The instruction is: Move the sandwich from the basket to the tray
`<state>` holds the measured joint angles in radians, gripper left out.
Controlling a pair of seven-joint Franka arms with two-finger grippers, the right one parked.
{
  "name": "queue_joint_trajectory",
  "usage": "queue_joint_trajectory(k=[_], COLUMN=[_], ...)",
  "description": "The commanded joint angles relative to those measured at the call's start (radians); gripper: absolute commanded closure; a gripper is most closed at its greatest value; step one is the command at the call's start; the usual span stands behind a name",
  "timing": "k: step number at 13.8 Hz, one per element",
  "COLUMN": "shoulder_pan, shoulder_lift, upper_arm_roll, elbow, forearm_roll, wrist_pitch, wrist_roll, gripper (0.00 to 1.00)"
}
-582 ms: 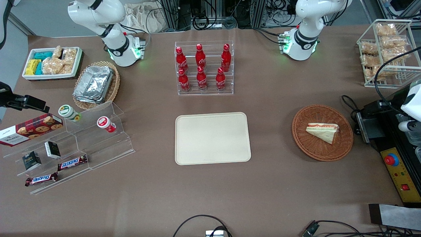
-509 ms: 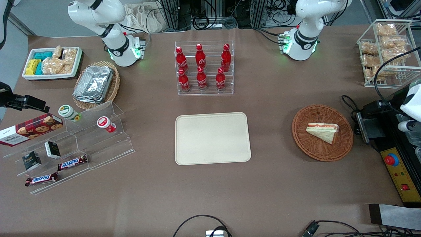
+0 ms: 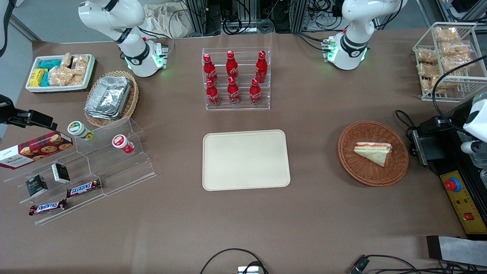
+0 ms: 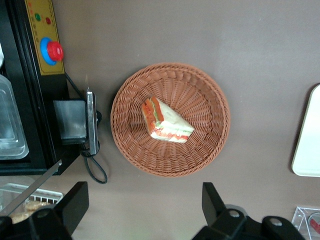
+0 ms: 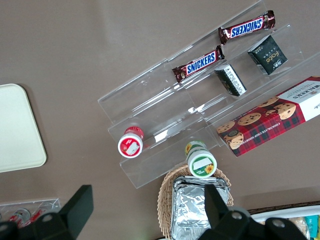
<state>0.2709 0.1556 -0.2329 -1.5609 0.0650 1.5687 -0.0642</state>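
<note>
The sandwich (image 3: 373, 151) (image 4: 167, 122), a pale bread wedge with red and green filling along one edge, lies in the middle of the round reddish-brown basket (image 3: 361, 171) (image 4: 200, 100). The cream tray (image 3: 245, 160) (image 4: 307, 145) lies flat with nothing on it, beside the basket toward the parked arm's end. My gripper (image 4: 144, 194) hangs high above the table, open and holding nothing. Its two dark fingers (image 4: 75, 200) frame bare table just outside the basket's rim. In the front view a white part of the working arm (image 3: 476, 121) and its dark gripper show at the edge.
A black control box with a red button (image 3: 452, 184) (image 4: 52, 50) and a black adapter with cable (image 3: 428, 144) (image 4: 75, 125) lie close beside the basket. A rack of red bottles (image 3: 236, 78) stands farther back than the tray. A wire rack of snack packets (image 3: 445, 57) stands at the working arm's end.
The working arm's white part at the edge of the front view has not shifted. The sandwich, basket and tray have not moved.
</note>
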Motion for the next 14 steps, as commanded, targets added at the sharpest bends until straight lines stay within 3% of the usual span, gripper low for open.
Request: queue_joint_trajectory(k=[1,6,10,14], shoulder_pan=[0.004,0.007,0.008,0.008], shoulder_lift=[0.033,0.004,0.015,0.047], upper_arm_roll=[-0.002,0.001,0.024,0.027], elbow=[-0.001,-0.195,-0.312,-0.435], forearm_roll=[0.015,0.01,-0.063,-0.071], wrist_pitch=[-0.01,0.215,0.358,0.551], wrist_roll=[-0.083,-0.327,-0.39,-0.442], gripper=[0.0,0.0,0.0,0.0])
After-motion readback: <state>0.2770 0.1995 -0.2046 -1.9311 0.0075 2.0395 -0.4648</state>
